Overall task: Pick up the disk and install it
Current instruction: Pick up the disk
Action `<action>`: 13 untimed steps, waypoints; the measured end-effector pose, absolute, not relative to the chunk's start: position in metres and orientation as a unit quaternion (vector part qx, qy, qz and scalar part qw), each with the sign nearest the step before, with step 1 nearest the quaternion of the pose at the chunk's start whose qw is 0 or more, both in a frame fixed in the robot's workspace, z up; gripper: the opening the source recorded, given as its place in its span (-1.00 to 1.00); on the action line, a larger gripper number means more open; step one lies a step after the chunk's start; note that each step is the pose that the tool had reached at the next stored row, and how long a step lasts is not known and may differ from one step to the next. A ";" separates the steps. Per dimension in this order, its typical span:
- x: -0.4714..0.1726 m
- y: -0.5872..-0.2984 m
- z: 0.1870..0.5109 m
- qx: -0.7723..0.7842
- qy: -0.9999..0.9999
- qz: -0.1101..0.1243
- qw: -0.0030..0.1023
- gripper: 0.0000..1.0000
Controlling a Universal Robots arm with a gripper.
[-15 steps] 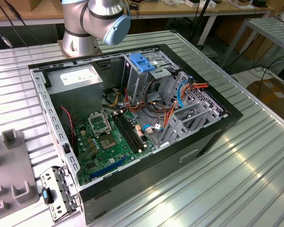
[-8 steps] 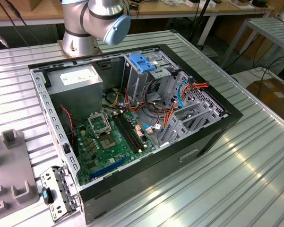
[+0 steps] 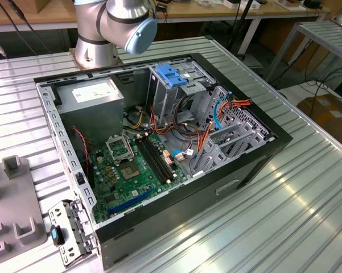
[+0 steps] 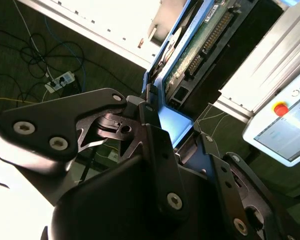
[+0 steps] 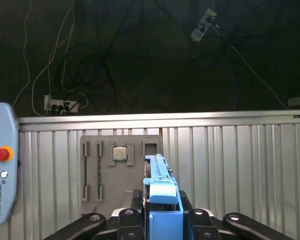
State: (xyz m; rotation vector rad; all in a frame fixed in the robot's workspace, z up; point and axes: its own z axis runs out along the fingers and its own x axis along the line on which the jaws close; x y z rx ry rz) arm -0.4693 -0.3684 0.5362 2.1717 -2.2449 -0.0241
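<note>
In both wrist views my gripper [image 5: 162,212] [image 4: 165,131] is shut on the disk, held up off the table. In the first wrist view the disk [image 5: 158,176] stands edge-on between the dark fingers [image 5: 135,216], its bright blue rail facing the camera. The second wrist view shows the disk's [image 4: 197,47] green circuit-board underside and connector row, with a blue rail along its edge. The open computer case [image 3: 256,165] lies on the ribbed metal table in the exterior view, its metal drive cage [image 3: 169,102] at the far side under a light-blue latch plate [image 3: 171,74].
The arm's base and a joint [image 3: 116,25] stand behind the case. A grey fixture plate [image 5: 97,167] carrying a small square chip lies on the table [image 5: 239,160] below the gripper. A pendant with a red button [image 5: 1,160] sits beside it. Cables lie on the dark floor [image 5: 90,75].
</note>
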 end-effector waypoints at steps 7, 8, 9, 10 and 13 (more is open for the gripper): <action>-0.464 -0.368 0.533 0.695 -0.718 -0.008 0.009 -0.26; -0.462 -0.368 0.533 0.696 -0.718 -0.008 0.009 -0.26; -0.460 -0.368 0.533 0.696 -0.718 -0.008 0.009 -0.26; -0.459 -0.368 0.533 0.695 -0.718 -0.008 0.009 -0.26; -0.454 -0.368 0.532 0.696 -0.718 -0.008 0.009 -0.26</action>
